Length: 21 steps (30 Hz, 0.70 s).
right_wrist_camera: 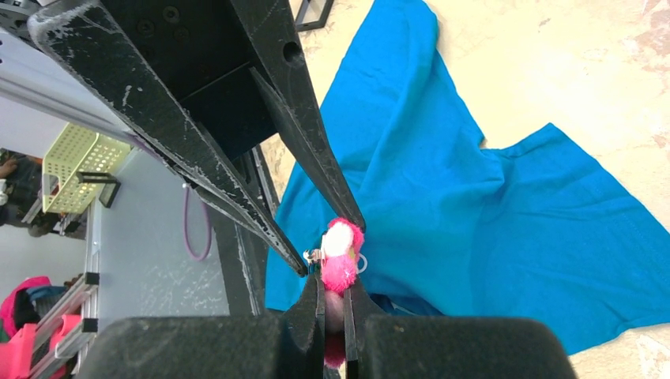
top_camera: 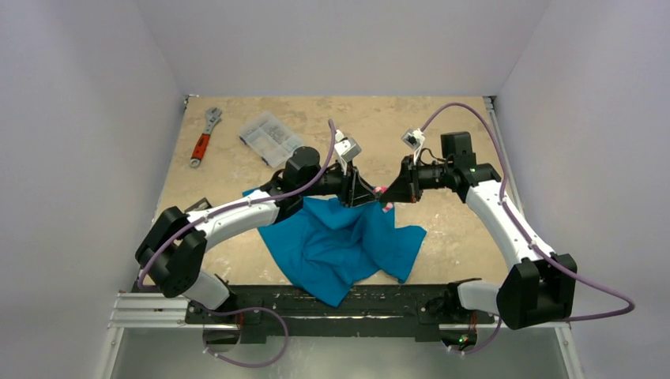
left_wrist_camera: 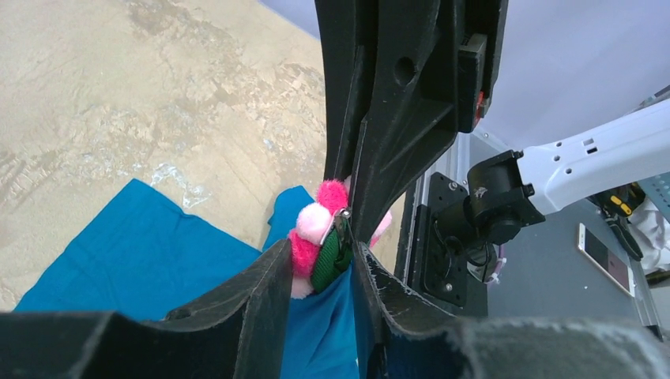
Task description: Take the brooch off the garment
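When viewed from above, shows both arms reaching inward and meeting tip to tip over the middle of the tan table. Places the brooch right at that meeting point, off the table, held in the air above the garment. Shows that teal cloth spread and creased on the table below, between the two arm bases and up to the near edge.

Left gripper: reaches in from the left and stands part-way apart. Straddles the brooch. Touches the pink fluff with one finger and a green piece with the other. Cannot tell whether pressing or merely flanking.

Right gripper: reaches in from the right and stands almost fully closed. Pinches the pink fluff of the brooch between the pads, with only a thin slit showing. Crosses the left fingers at an angle, with all the tips crowded beside a small metal pin.

On the brooch itself: looks like pink and white puffs with a green part and a silver clasp.

Farther back on the left: has a wrench with a red handle and a clear plastic box of small parts, both well apart from the garment.
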Motion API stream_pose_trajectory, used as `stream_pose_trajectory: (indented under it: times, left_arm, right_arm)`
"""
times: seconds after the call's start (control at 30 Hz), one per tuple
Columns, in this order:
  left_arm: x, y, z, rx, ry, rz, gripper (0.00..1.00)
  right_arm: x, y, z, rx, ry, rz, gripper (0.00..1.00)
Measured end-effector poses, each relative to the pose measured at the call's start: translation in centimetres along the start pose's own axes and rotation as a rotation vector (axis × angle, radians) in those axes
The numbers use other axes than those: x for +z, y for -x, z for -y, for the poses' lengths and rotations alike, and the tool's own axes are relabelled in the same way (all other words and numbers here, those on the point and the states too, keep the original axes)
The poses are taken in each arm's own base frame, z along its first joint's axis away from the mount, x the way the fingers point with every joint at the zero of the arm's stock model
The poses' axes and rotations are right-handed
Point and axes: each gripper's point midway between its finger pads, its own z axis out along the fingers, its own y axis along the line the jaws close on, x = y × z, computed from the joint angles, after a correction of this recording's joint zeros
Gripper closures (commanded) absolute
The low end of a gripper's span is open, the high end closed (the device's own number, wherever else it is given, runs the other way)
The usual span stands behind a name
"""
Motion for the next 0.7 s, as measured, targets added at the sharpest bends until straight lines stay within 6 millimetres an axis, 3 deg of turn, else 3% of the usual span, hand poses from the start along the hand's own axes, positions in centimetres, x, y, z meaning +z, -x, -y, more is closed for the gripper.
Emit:
stream_pose_trajectory:
  times: [0.47,0.7]
  left_arm:
    - [0.69,0.33,0.19,-0.050,-0.025,0.016,0.75]
    - [0.96,0.30,0.31,-0.083,-0.044,0.019,0.73]
  right_arm:
    - [-0.23,0.15,-0.11,-0.024,-0.012,0.009,1.00]
    - [-0.41,-0.11,0.01,-0.035,-0.025,0.012,1.00]
